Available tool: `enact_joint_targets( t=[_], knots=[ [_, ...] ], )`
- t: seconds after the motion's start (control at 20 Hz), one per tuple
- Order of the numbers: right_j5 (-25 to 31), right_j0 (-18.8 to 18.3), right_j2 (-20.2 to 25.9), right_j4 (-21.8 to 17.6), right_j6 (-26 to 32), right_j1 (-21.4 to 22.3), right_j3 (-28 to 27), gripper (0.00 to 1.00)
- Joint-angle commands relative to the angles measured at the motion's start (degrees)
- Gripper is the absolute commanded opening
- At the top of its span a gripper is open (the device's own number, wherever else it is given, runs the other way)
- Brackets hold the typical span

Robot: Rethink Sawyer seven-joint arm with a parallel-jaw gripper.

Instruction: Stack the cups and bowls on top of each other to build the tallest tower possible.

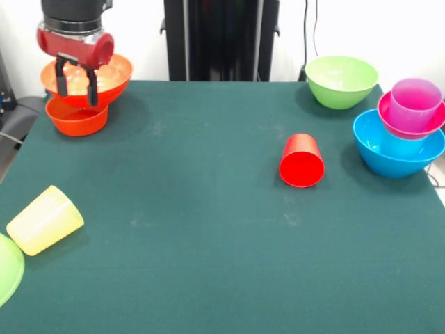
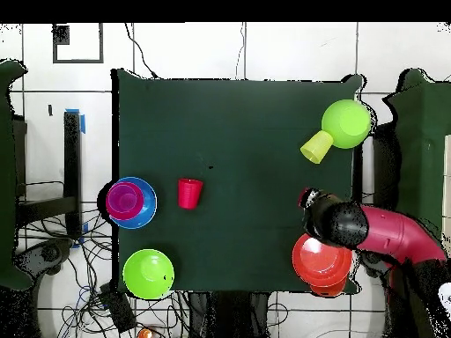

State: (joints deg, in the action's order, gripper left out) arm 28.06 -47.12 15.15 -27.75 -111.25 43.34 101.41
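- Jaws: the gripper (image 1: 77, 82), with two dark fingers under a red cylindrical wrist, stands with its jaws apart, at the near side of the wide orange bowl (image 1: 115, 76); whether the fingers press on the rim cannot be told.
- Writing: no readable label, brand or lettering on any item.
- Wide orange bowl: glossy, round, sitting tilted on a small orange bowl (image 1: 75, 120) at the table's far left corner in the front view, close to both edges there.
- Table (image 1: 201, 229): dark green, matt, cloth-like surface; the middle and the whole near centre lie open.
- Red cup (image 1: 302, 161): smooth tapered tumbler, on its side, mouth toward the camera, right of centre, apart from everything else.
- Large blue bowl (image 1: 396, 156): glossy, upright, at the right edge. A small magenta bowl (image 1: 389, 117) sits in it, and a translucent purple cup (image 1: 415, 103) stands upright in that.
- Lime green bowl (image 1: 341, 81): upright at the far right corner, just beside the blue stack, not touching.
- Yellow cup (image 1: 44, 219): on its side near the left edge, wide mouth pointing up-right.
- Second lime green bowl (image 1: 8, 268): cut by the left edge of the front view, just beside the yellow cup; the overhead view shows it close to the table's edge with the cup against it.
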Motion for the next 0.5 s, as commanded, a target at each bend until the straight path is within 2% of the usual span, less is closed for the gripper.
enact_joint_targets(
  t=[0.05, 0.3, 0.5],
  knots=[
    [8.4, -1.0, 9.7, -1.7, 14.9, -6.1, -7.2, 1.00],
    [7.3, -1.5, 10.8, -5.4, 16.2, -11.8, -11.5, 1.00],
    [6.0, -2.4, 12.9, -5.8, 16.8, -16.0, -15.0, 1.00]
  ],
)
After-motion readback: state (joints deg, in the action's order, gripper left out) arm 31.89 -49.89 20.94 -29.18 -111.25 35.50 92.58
